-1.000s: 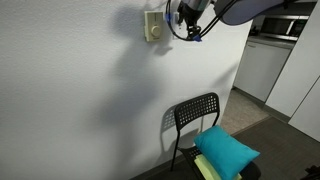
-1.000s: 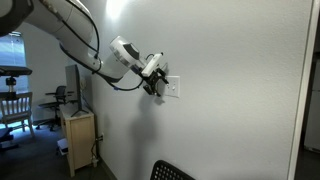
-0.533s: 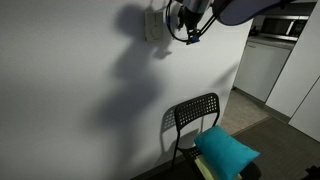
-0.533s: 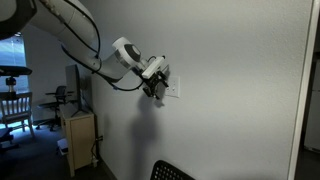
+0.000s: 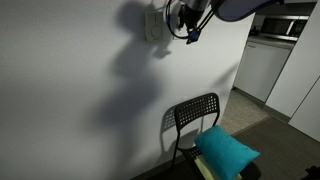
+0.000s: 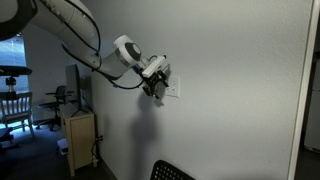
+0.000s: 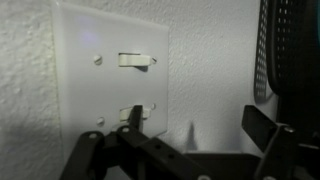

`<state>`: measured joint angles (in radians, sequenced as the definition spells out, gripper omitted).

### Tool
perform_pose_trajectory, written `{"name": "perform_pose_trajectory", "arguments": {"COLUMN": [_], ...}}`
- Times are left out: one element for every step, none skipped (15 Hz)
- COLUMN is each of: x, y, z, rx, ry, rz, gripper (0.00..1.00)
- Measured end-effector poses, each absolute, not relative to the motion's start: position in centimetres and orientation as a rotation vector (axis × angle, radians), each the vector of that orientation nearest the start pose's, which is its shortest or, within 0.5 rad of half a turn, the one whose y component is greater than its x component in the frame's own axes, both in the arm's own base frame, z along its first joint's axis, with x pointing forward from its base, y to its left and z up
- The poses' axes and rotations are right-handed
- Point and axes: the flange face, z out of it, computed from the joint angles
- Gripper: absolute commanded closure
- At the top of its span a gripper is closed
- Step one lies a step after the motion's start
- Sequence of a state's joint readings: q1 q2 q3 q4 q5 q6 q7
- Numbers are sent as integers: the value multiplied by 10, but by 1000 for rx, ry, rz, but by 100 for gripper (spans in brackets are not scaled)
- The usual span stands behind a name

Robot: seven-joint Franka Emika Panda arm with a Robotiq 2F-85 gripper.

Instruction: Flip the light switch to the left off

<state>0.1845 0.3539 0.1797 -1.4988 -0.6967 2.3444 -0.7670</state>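
The white double wall plate [image 7: 110, 75] fills the left of the wrist view, turned sideways, with two small white toggles. One toggle [image 7: 134, 60] stands free. The other toggle [image 7: 133, 111] is right at one fingertip of my gripper [image 7: 197, 122]; I cannot tell which of them is the left light switch. The gripper is open and empty, pressed close to the wall. In both exterior views the gripper [image 5: 186, 20] [image 6: 156, 86] is at the plate [image 5: 153, 26] [image 6: 174, 88], partly covering it.
A black metal chair [image 5: 195, 118] stands against the wall below, with a teal cushion [image 5: 227, 151] on its seat. Kitchen cabinets [image 5: 268, 62] are past the wall's corner. A small wooden cabinet [image 6: 78, 140] and a chair [image 6: 12, 105] stand farther along the wall.
The wall around the plate has turned darker than a second ago. The gripper has shifted slightly downward at the plate and stayed open.
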Motion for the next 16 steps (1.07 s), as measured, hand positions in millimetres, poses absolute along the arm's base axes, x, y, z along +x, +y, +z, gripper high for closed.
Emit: {"name": "perform_pose_trajectory", "arguments": {"x": [670, 668, 665, 662, 658, 653, 647, 641, 636, 631, 627, 623, 620, 618, 617, 616], "y": [224, 223, 222, 220, 217, 215, 214, 212, 212, 211, 211, 211, 211, 211, 211, 211], "z": [527, 528, 529, 532, 537, 544, 551, 559, 566, 571, 575, 579, 581, 582, 582, 581], "rx": [1833, 1841, 1853, 1865, 1877, 1888, 1897, 1904, 1910, 1915, 1920, 1923, 1926, 1929, 1932, 1934], "ry": [1656, 1652, 1645, 1634, 1620, 1606, 1592, 1580, 1570, 1561, 1554, 1549, 1545, 1542, 1541, 1540], "rz": [454, 428, 392, 356, 321, 293, 264, 242, 220, 201, 183, 169, 154, 142, 130, 119], "gripper": [0, 0, 0, 0, 0, 0, 0, 0, 0, 0, 0, 0, 0, 0, 0, 0]}}
